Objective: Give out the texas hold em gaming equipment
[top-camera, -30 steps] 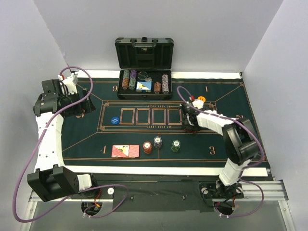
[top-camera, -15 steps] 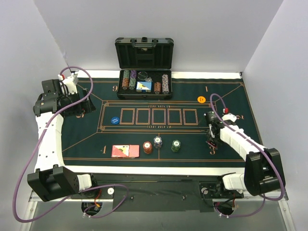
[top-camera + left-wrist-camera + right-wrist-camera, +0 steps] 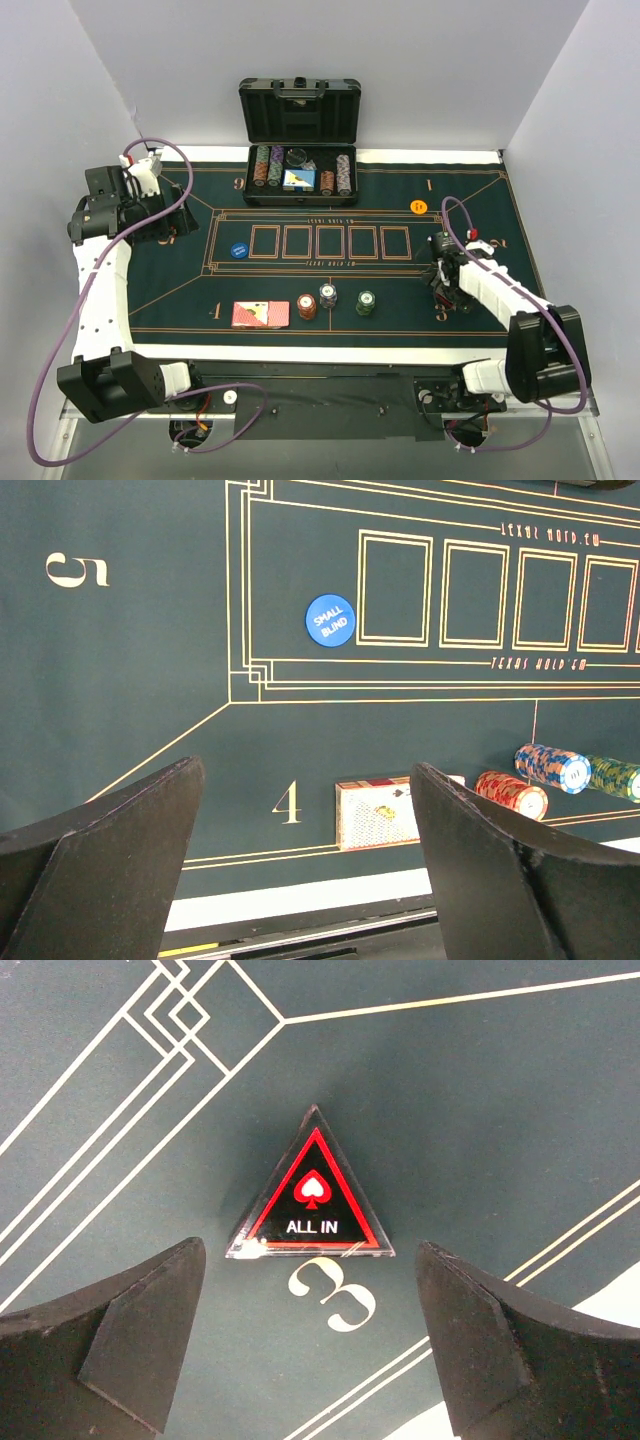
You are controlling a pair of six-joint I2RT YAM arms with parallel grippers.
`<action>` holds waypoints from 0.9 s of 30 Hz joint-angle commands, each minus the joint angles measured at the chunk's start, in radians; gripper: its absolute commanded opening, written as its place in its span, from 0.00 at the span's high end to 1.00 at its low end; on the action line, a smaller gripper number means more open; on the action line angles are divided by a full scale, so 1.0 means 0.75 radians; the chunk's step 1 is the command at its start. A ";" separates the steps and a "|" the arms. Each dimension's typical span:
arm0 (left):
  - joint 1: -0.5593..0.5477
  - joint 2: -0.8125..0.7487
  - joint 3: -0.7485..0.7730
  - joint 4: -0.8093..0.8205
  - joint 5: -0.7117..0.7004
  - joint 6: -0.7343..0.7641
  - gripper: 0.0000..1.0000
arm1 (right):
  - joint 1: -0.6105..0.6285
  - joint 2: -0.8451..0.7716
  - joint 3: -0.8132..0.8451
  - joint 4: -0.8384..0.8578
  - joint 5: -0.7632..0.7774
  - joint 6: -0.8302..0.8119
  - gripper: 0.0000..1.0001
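Note:
A black triangular "ALL IN" marker [image 3: 312, 1195] lies flat on the green felt, just above the numeral 3. My right gripper [image 3: 308, 1295] hangs open over it, fingers apart on either side and not touching it; in the top view the right gripper [image 3: 447, 288] hides the marker. Red-backed cards [image 3: 260, 314] lie by numeral 4, with a red chip stack [image 3: 307, 306], a grey-blue stack [image 3: 328, 296] and a green stack [image 3: 366, 302] to their right. A blue disc [image 3: 238, 251] and an orange disc [image 3: 418, 207] rest on the felt. My left gripper [image 3: 150, 220] is open and empty at far left.
An open black case [image 3: 300, 112] with racked chip rows [image 3: 300, 170] stands at the back edge. The felt mat [image 3: 180, 290] ends in a white strip near the arm bases. Walls close in left, right and behind. The left wrist view shows the cards [image 3: 385, 813] and the blue disc [image 3: 330, 620].
My right arm swung from beside the orange disc down to numeral 3. Its jaws then opened, leaving the triangular marker on the felt. The left arm has not moved.

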 commanded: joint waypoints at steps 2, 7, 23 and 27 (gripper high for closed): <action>0.013 -0.045 0.059 0.003 0.024 0.016 0.04 | 0.066 -0.144 0.092 -0.130 0.106 -0.034 0.18; 0.011 -0.030 0.045 0.018 0.034 0.012 0.04 | 0.266 -0.216 0.258 -0.173 0.149 -0.117 0.18; 0.013 -0.059 -0.016 0.048 0.014 -0.014 0.04 | 1.174 0.380 0.945 -0.169 -0.117 -0.406 0.17; 0.011 -0.057 -0.004 0.042 0.005 -0.016 0.04 | 1.230 0.497 1.013 -0.189 -0.137 -0.414 0.17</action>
